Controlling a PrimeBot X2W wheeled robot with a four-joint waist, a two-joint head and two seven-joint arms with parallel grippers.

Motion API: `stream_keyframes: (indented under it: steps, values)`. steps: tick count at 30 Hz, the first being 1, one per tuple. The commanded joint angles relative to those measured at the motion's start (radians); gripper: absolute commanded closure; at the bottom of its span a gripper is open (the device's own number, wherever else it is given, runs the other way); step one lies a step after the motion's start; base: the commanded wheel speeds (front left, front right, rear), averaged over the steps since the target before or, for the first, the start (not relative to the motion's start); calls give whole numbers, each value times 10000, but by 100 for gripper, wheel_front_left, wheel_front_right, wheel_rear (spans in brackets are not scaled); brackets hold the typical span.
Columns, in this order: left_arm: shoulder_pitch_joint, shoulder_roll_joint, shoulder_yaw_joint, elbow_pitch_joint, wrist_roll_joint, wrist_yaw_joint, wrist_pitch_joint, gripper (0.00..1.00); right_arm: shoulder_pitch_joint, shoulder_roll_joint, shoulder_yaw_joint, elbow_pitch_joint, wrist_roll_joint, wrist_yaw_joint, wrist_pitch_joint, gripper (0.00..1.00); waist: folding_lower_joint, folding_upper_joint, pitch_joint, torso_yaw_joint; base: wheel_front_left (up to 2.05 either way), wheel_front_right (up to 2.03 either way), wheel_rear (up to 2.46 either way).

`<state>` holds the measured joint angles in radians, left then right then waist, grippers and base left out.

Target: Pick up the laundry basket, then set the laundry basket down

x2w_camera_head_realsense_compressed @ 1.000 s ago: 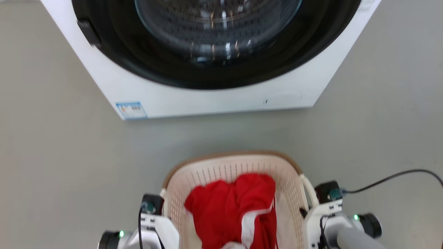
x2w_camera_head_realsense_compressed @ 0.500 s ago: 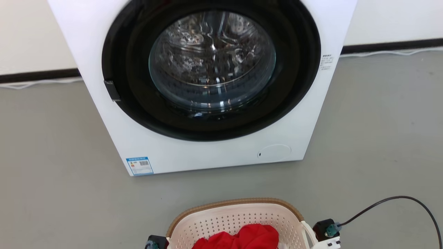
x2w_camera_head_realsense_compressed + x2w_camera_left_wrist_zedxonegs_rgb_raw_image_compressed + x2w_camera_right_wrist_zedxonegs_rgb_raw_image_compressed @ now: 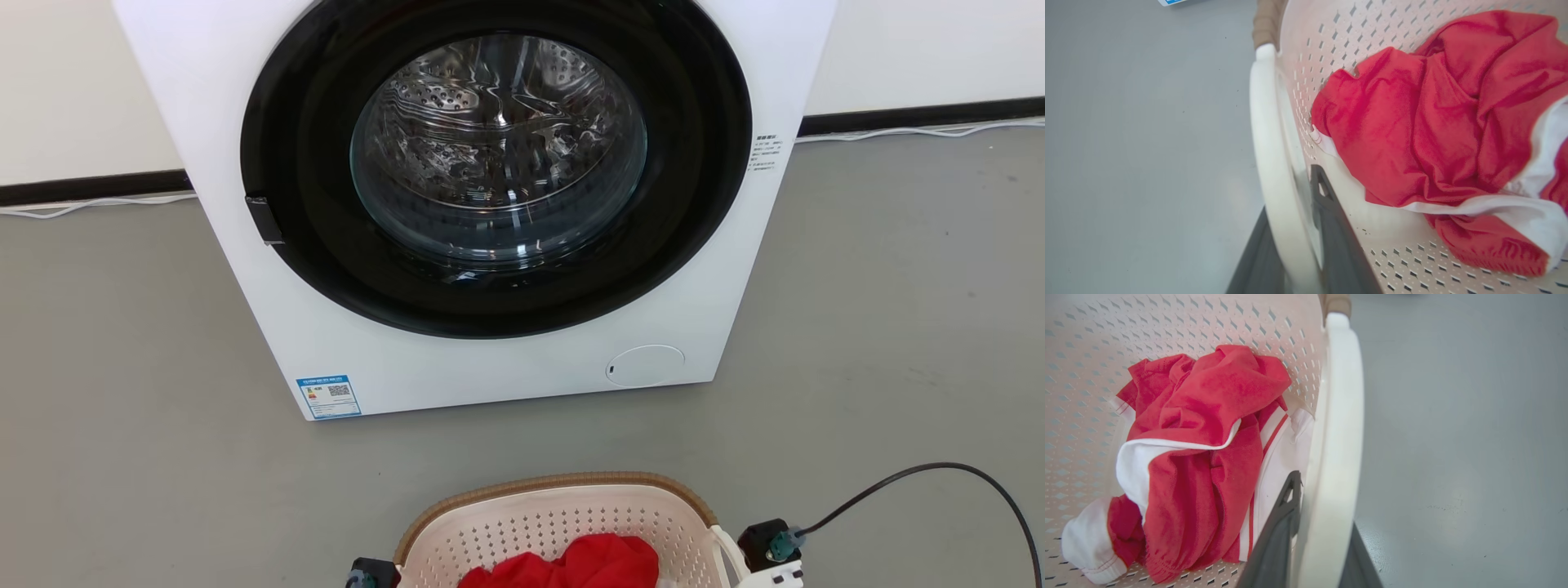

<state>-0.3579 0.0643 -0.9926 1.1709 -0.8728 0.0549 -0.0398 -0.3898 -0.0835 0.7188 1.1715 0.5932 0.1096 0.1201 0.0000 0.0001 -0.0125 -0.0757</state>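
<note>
Cut-off and hidden parts around the basket (image 3: 555,510)

The head view's bottom edge cuts the basket, leaving its far end, and cuts most of the red cloth (image 3: 571,563) inside it. The top edge cuts the washer (image 3: 506,367), whose label (image 3: 329,395) is too small to read. The cable (image 3: 939,465) runs off the right edge. The left handle (image 3: 1274,163) hides the outer fingertip of the left gripper (image 3: 1292,196). The right handle (image 3: 1335,457) does the same for the right gripper (image 3: 1323,500).

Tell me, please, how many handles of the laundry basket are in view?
2. The left handle is clamped between the left end effector's fingers; the right handle is clamped between the right end effector's fingers. No more seem hidden.
</note>
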Motion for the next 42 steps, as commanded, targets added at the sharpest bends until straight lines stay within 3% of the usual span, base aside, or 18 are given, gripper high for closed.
stream_keyframes:
  steps: [1,42]
  values:
    - [-389,-141,26,-279,24,-32,-185,100,-149,333,328,-310,6,211,-35,100,0,-1,15,-10,0,0,0]
    - [-704,-141,-954,135,-944,-29,-397,100,-334,333,846,-193,696,211,-76,100,0,-1,54,-56,0,0,0]
